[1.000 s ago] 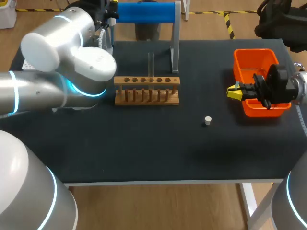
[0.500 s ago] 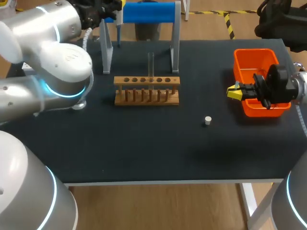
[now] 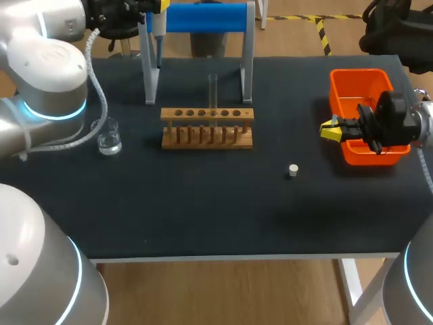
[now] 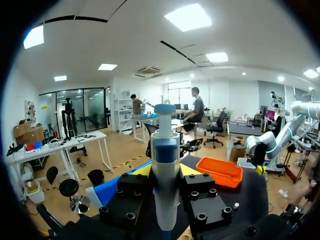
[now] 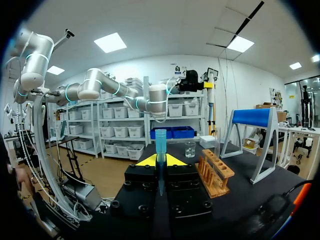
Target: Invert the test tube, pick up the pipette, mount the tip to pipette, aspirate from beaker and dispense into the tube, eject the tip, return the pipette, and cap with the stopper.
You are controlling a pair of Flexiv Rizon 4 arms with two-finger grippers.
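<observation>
Grips in the right hand [image 5: 160, 162] a blue pipette tip [image 5: 160, 142], upright between the 2 yellow fingers. Looks ahead over the black bench [image 5: 242, 196] to a wooden rack [image 5: 216, 173] with 1 clear test tube [image 5: 217, 142] standing in it, a glass beaker [image 5: 190, 149] beyond, a blue-topped stand [image 5: 256, 118] beside. Farther off, raised high: left hand [image 5: 204, 85] clasping the pipette [image 5: 210, 96].

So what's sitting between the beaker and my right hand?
Only the wooden rack, with the test tube standing in it, lies between the beaker and right hand; the head view shows it.
</observation>
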